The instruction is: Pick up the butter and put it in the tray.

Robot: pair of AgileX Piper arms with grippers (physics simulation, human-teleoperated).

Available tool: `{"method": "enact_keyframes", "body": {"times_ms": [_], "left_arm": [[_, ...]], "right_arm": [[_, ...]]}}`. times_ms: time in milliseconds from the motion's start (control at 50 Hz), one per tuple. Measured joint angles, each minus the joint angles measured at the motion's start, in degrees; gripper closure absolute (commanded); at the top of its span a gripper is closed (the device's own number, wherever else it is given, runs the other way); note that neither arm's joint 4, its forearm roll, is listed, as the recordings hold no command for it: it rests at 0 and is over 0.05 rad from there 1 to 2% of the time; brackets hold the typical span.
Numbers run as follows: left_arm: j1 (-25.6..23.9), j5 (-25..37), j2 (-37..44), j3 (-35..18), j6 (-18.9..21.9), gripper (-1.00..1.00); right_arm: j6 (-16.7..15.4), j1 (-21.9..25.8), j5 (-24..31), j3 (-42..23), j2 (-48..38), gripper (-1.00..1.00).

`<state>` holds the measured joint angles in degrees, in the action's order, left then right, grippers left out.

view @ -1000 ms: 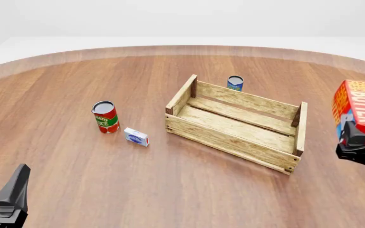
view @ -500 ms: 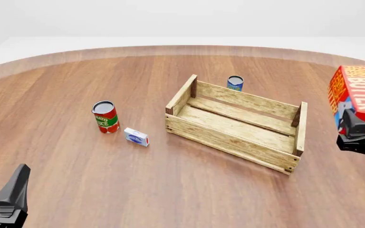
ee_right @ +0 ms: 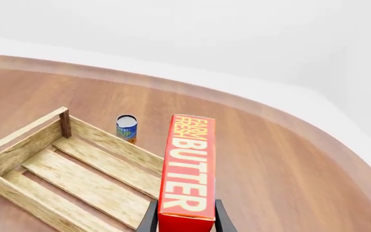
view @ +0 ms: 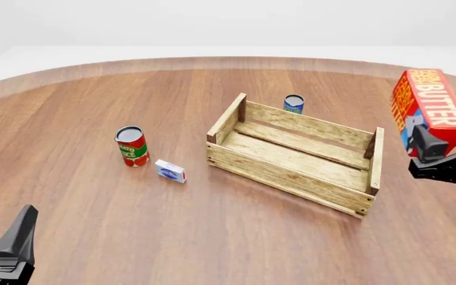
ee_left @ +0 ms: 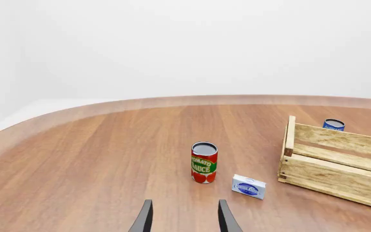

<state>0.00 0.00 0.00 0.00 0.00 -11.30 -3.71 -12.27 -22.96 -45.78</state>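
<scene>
**Butter aloft beside the tray**

The left claw (view: 10, 246) is sitting released, low over the worktop (view: 93, 119). The right claw (view: 434, 155) is grasping the butter (view: 430, 107), holding it aloft just right of the tray (view: 295, 155).

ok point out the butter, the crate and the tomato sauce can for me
butter (view: 438, 104), front view, on the lettered red face
crate (view: 291, 176), front view, on the near side wall
tomato sauce can (view: 132, 149), front view, on the red and green label

Three views, tray (view: 295, 154) shared
</scene>
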Motion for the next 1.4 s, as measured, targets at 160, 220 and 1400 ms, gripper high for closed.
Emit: {"method": "enact_keyframes", "body": {"times_ms": [160, 220, 1400], "left_arm": [[0.0, 0.0, 0.0, 0.0, 0.0, -1.0], [0.0, 0.0, 0.0, 0.0, 0.0, -1.0], [0.0, 0.0, 0.0, 0.0, 0.0, -1.0]], "right_arm": [[0.0, 1.87, -1.3, -0.87, -2.11, 1.0], [0.0, 2.55, -1.84, -1.17, -2.98, 1.0], [1.08, 15.08, -13.26, -7.13, -22.92, 1.0]]}}
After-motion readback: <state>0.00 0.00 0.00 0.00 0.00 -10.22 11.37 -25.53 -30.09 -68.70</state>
